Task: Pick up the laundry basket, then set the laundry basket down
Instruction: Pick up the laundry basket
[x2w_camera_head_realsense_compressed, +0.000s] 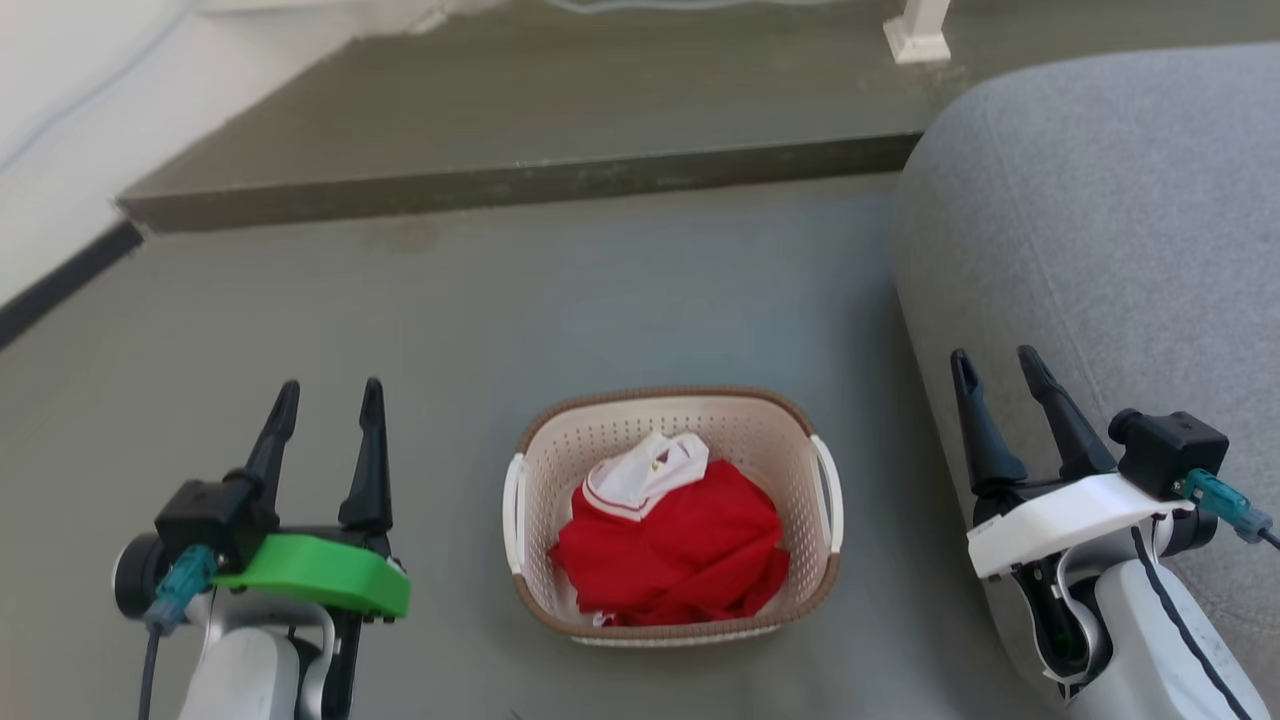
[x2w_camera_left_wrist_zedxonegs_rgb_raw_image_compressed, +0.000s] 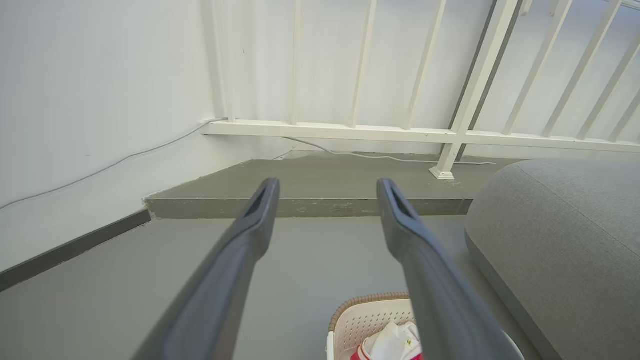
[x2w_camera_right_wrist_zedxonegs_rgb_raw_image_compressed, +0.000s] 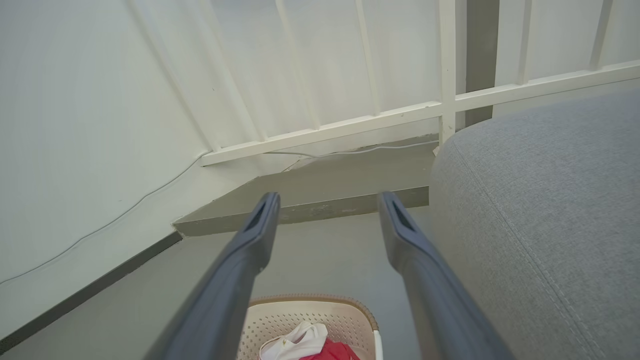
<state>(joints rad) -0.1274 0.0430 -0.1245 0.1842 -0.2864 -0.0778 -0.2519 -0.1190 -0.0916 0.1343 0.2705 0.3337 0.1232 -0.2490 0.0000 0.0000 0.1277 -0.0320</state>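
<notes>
Left gripper (x2w_camera_head_realsense_compressed: 331, 384): fingers spread apart, nothing between them; raised to the left of the basket, not touching it.
Right gripper (x2w_camera_head_realsense_compressed: 995, 354): fingers spread apart, holding nothing; to the right of the basket, in front of the grey cushion (x2w_camera_head_realsense_compressed: 1100, 220).
Laundry basket (x2w_camera_head_realsense_compressed: 590, 440): upright on the floor (x2w_camera_head_realsense_compressed: 500, 320), between the two grippers, just beside the cushion's edge.
Contents: crumpled red garment (x2w_camera_head_realsense_compressed: 680, 550) with a white collar (x2w_camera_head_realsense_compressed: 650, 465) on top.
Writing: small mark on the collar, too small to read.
Surface: smooth grey-green floor, with a raised step (x2w_camera_head_realsense_compressed: 520, 100) of the same colour beyond the basket.
Room: white wall (x2w_camera_left_wrist_zedxonegs_rgb_raw_image_compressed: 75, 100) with dark skirting (x2w_camera_head_realsense_compressed: 60, 285); white railing (x2w_camera_left_wrist_zedxonegs_rgb_raw_image_compressed: 350, 131) on the step; thin white cable (x2w_camera_left_wrist_zedxonegs_rgb_raw_image_compressed: 380, 157) along its base.
</notes>
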